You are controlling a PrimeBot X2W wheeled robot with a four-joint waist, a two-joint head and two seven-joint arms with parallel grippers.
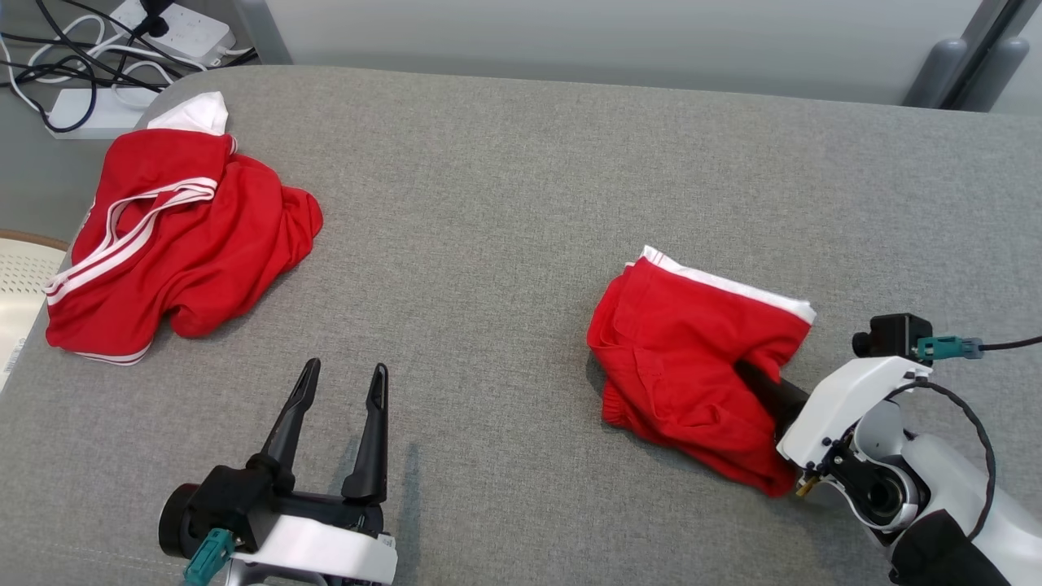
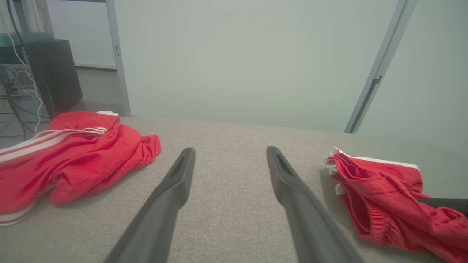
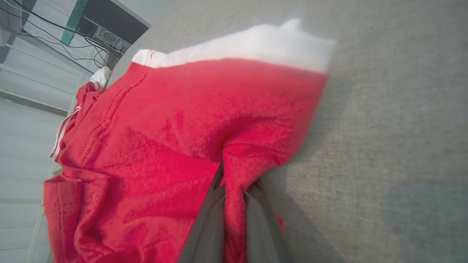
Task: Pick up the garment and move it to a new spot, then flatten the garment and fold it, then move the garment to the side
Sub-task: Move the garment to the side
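now the right gripper (image 3: 236,182) is pinched narrow on a raised fold of the garment (image 1: 692,350), a red pair of shorts with a white band along its far edge. in the right wrist view its 2 dark fingers (image 3: 208,219) press a ridge of red cloth between them. in the head view their tips are buried in the near right edge of the cloth. the garment lies bunched on the grey tabletop (image 1: 505,203), right of the middle, with a gathered elastic edge at its near left.

the left gripper (image 1: 346,366) sits at the near left of the tabletop with its fingers spread wide and nothing between them. they point toward the far edge, over bare grey cloth, well apart from both pieces of clothing.

a second red garment (image 1: 179,244) with white stripes lies crumpled at the far left corner of the tabletop, well apart from the shorts. beyond that corner, on the floor, are white power strips (image 1: 175,28) and a tangle of black and white cables (image 1: 49,73). in the left wrist view a dark computer case (image 2: 55,73) stands behind that corner.
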